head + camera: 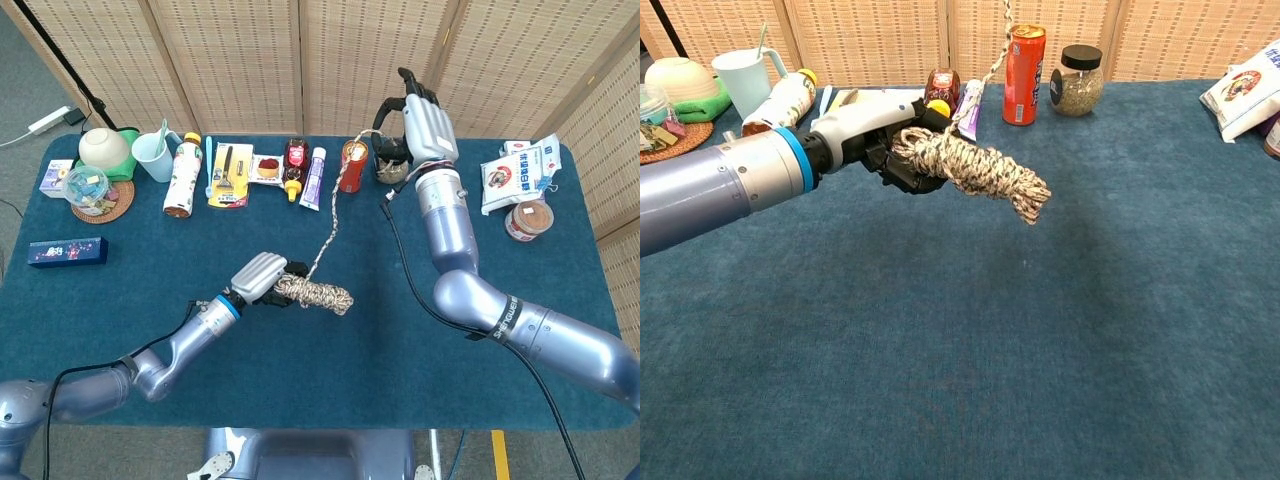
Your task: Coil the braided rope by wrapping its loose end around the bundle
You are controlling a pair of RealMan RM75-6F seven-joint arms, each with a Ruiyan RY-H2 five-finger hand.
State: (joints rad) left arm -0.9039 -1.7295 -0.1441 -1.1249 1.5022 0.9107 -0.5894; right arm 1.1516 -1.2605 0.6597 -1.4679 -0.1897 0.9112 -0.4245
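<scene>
I hold the coiled bundle of beige braided rope [970,168] in my left hand [258,277], whose fingers are closed around one end of it; the bundle is lifted above the middle of the table, its free end pointing toward the right edge. My right hand [420,125] is raised high near the far edge and grips the loose end of the same rope [325,238], which hangs slack and curved down to the bundle.

To do this wrap well, I think I should pull that strand tight and lead the right hand around the bundle close to it, so the new turn lies beside the turns already there and not over the tip. The left hand should hold the bundle level. A slack strand may slip off the free end.

The table is covered with a dark blue cloth [330,380]. Along its far edge stand an orange-red metal can [1024,74] and a glass jar with a black lid [1078,79], and the right hand is just above them, so I must watch them. Behind the table are woven wicker screens [240,60].
</scene>
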